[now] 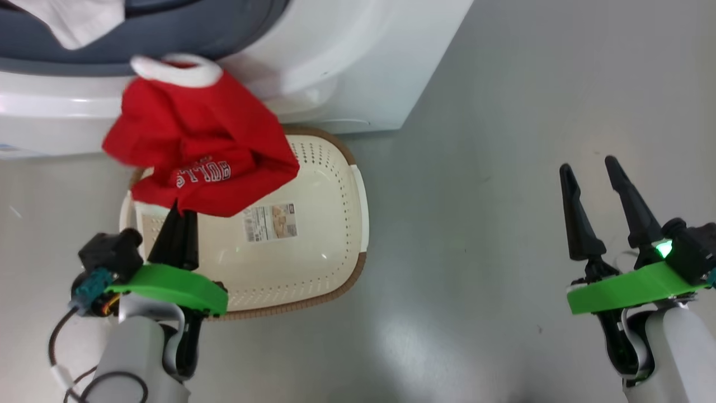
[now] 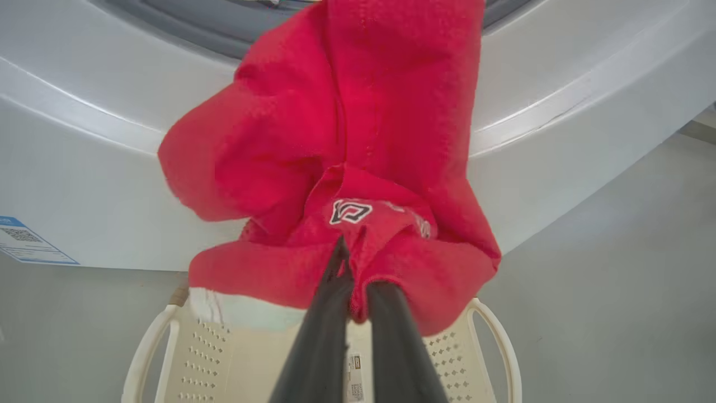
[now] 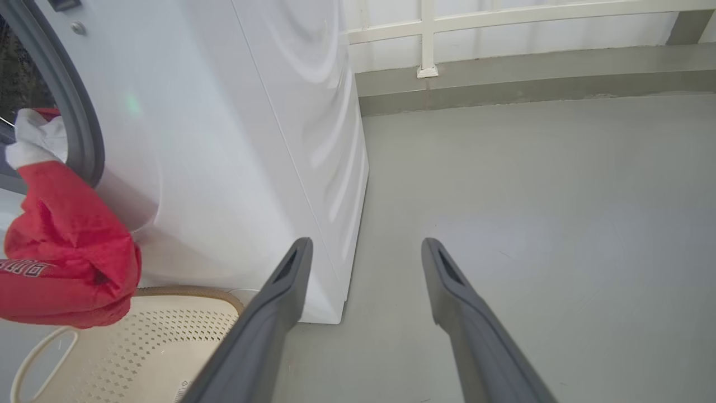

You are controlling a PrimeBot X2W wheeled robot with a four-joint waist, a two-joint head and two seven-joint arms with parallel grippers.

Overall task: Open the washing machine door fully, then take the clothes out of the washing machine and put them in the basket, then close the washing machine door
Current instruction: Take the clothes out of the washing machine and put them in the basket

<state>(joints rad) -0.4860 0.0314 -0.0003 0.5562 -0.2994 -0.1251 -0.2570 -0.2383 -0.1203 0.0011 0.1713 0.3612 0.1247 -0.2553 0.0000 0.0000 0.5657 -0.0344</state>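
Holding red T-shirt (image 1: 201, 145) over basket (image 1: 335, 224) with left gripper (image 2: 355, 274).
Clamped tight on a fold so shirt hangs just above basket, moving at foot of washing machine (image 1: 358, 56) for a short drop; white cloth (image 1: 72, 22) waiting in drum mouth. Right gripper (image 1: 588, 164) spread wide, empty, kept aside over floor (image 1: 503, 112).

Red shirt (image 1: 196, 145), cream basket (image 1: 330, 184), white washer (image 1: 347, 61).
The shirt is bright red with a white neckband and white-outlined lettering (a small black-and-white badge shows in the left wrist view). The washer is glossy white, with a grey door seal (image 1: 168, 39) and a blue-edged sticker (image 2: 28, 240). The basket is cream, dotted with rows of small holes, its rim woven-look brown. The floor (image 1: 503, 168) is pale grey. The left gripper (image 1: 176, 210) and right gripper (image 1: 587, 165) have black fingers above bright green collars.
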